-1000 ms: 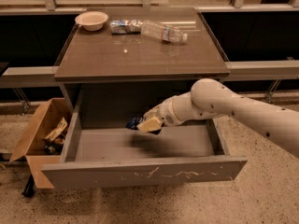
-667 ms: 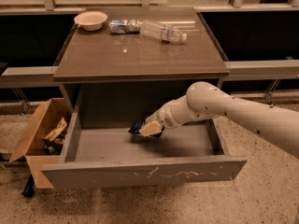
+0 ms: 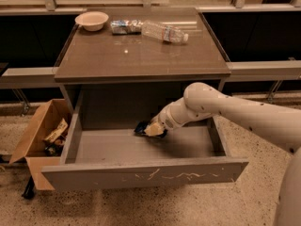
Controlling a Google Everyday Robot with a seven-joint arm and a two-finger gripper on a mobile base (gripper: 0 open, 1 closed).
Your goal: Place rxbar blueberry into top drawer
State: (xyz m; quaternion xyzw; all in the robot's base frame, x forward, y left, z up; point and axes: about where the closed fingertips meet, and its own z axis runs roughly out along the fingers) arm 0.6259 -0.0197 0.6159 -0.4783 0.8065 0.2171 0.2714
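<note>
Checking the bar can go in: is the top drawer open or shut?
Open: the drawer is pulled out, its floor showing, with the gripper inside it.

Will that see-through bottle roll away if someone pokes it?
Probably yes: the bottle lies on its side on the smooth cabinet top, so a poke may roll it. It looks like thin clear plastic, so likely light and squashy. The tool is down in the top drawer, away from it.
</note>
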